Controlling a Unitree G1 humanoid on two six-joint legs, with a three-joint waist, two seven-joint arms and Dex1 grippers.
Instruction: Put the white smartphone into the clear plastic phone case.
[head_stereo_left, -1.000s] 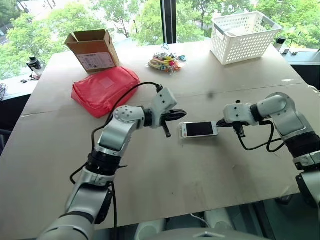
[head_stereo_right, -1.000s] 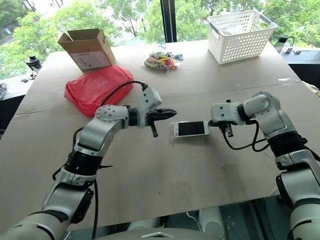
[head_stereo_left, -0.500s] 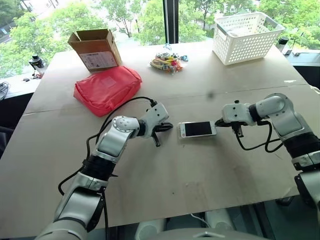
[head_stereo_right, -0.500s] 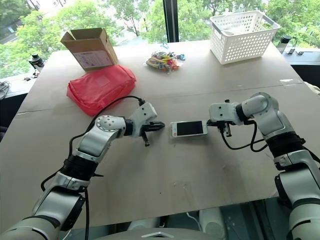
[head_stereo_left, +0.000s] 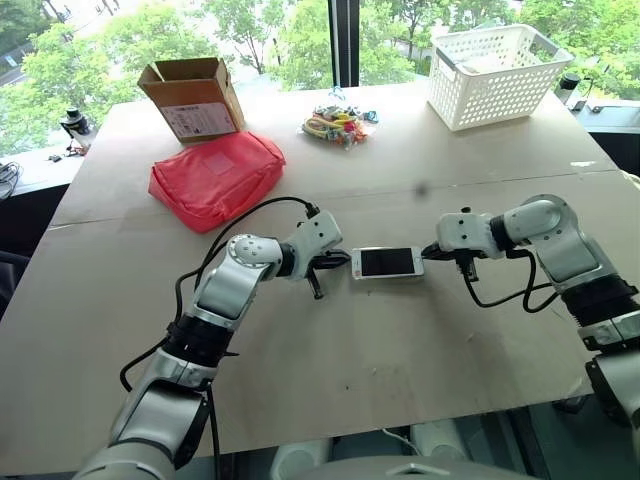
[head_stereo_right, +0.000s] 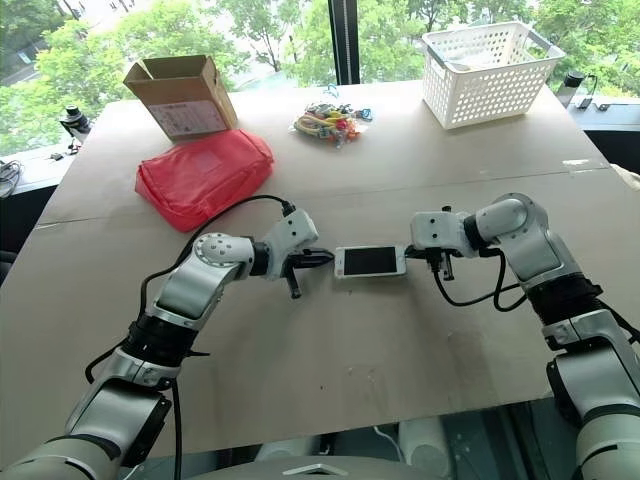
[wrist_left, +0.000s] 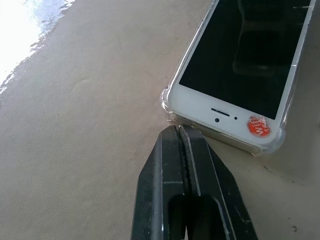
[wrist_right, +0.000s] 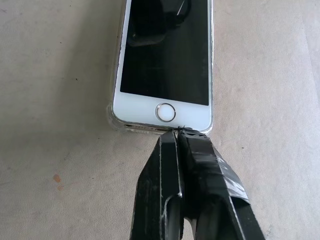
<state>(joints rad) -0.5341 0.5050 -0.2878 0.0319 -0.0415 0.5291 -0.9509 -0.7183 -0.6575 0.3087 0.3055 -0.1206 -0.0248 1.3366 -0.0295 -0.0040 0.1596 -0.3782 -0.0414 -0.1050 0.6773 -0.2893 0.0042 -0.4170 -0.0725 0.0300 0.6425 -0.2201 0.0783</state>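
Change: your left gripper has come down from above the table to the phone's earpiece end, and the phone has slid a little towards it under the right gripper.
Fingers: both pairs are pressed together, holding nothing; you are using the closed tips as pushers, one at each short end.
Meaning for the task: you are squeezing the phone lengthwise between the two tips, which I judge to be the seating step; the insertion is looking nearly done.
Phone position: the white smartphone is lying screen up, flat on the table, midway between your grippers, with the left tips just touching the case corner and the right tips at the home-button end.
Phone look: black screen, white bezel, round home button, a small red sticker near the earpiece.
Case look: the clear plastic phone case is showing as a see-through rim with bulging corners around the phone; whether every edge is clipped in fully is hard to tell from here.
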